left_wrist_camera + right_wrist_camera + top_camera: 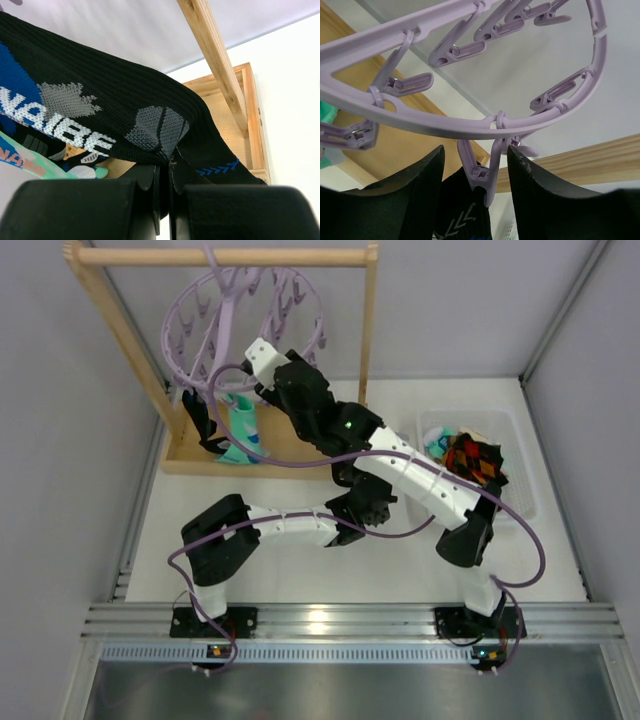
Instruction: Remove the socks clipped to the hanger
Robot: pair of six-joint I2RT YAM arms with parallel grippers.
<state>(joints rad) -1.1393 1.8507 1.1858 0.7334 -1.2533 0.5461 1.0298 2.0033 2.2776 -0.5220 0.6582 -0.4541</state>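
Now pinching black sock (125, 90) in clamped left gripper (167, 172), half-parted right gripper (476, 155) astride peg (482, 177); risks swinging hanger (445, 127) if tugged early.

L gripper (168, 176) clamped on black sock (125, 90); wood rack (220, 75) behind.

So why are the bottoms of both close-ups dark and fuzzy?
Left wrist view: the left tool sits too close to focus, though the black sock is crisp. Right wrist view: the right tool blurs against the bright wall; the hanger looks sharper.
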